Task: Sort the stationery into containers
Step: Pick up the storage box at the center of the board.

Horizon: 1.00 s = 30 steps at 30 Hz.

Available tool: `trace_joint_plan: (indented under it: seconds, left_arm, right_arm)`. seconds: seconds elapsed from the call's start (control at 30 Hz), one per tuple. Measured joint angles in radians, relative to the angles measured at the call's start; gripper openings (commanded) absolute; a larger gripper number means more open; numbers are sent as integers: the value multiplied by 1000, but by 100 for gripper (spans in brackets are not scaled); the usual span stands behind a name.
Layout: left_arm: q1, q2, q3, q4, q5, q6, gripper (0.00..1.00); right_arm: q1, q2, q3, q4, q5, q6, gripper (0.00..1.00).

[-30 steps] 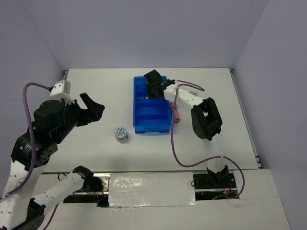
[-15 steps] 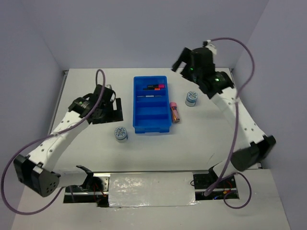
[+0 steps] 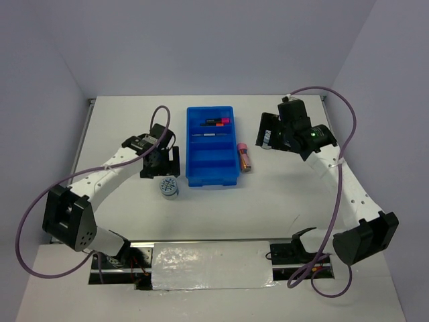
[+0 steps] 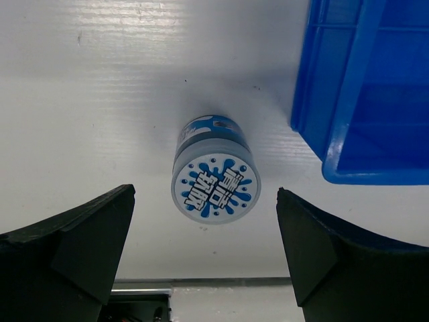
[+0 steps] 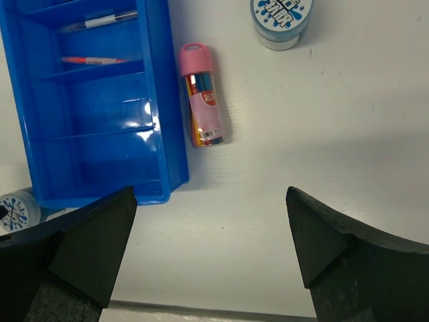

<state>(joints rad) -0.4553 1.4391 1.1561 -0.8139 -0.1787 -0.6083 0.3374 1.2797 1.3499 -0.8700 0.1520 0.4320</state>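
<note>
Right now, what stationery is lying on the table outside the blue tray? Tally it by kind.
Jars: 2
Pink-capped tube: 1
Total outside the tray: 3

jar cut at top edge | tray [image 4: 335, 87] cut top/rt edge

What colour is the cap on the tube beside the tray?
The tube's cap is pink; right wrist view.
</note>
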Motion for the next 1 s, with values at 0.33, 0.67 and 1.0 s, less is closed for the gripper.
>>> trace_joint_plan:
  seconds: [0.33,0.67,1.0]
  left_arm:
    - [0,56,-94,83,6,-29,99]
    - [-3,71,-199,164,18,-75,27]
    - [-9,-67,29,11,-16,-68,0]
  right_arm:
    - [-2,-32,19,-8,-41,-64,100]
    - [-3,-32,38,-19,-66,-96,100]
    - [-40,-32,47,-13,-111,-104,100]
